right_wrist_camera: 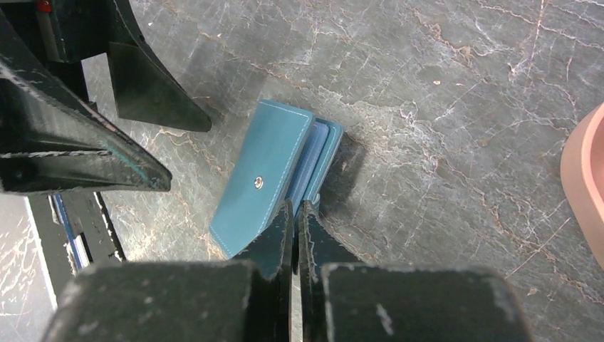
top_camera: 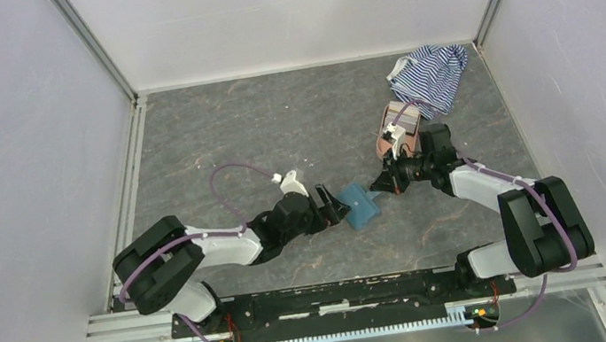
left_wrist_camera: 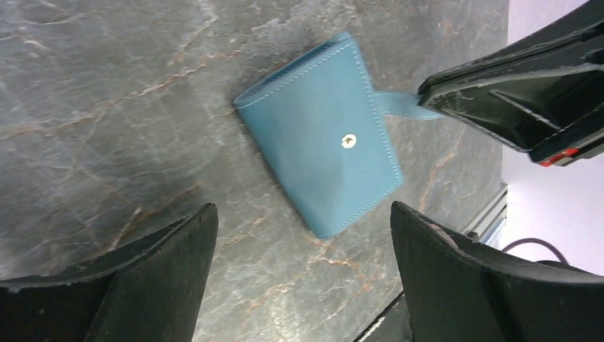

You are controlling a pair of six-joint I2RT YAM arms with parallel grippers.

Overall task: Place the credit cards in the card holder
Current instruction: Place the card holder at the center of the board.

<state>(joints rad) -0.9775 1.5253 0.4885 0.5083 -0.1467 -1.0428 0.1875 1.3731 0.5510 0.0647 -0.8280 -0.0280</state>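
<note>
you are working over a dark grey, marble-veined tabletop (top_camera: 275, 121), boxed in by plain pale walls (top_camera: 8, 132) on the left, right and far sides, with an aluminium rail (top_camera: 130, 159) along its left edge. in the far right corner lies a blue-and-white striped cloth (top_camera: 429, 77), and just in front of it, touching its edge, is a pink oval case (top_camera: 389, 130).

the card holder (top_camera: 362, 207) is held up over the tabletop near the middle, between your two arms. it is folded shut, with its silver snap stud (left_wrist_camera: 349, 141) facing up and a paler blue lining showing at one edge in the right wrist view.

your left pincer (top_camera: 338, 205) is released and spread wide. its two black fingers (left_wrist_camera: 164, 263) stand to either side of the card holder's near end, apart from it, and grasp nothing.

your right pincer (top_camera: 380, 187) is clenched, jaws pressed together. the left wrist view shows the card holder's snap tab (left_wrist_camera: 399, 102) running straight into its tip, so it has the holder pinched by that strap. the rest of the holder hangs tilted above the stone. the right pincer comes in from the side towards the holder, well apart from the pink oval case.
</note>
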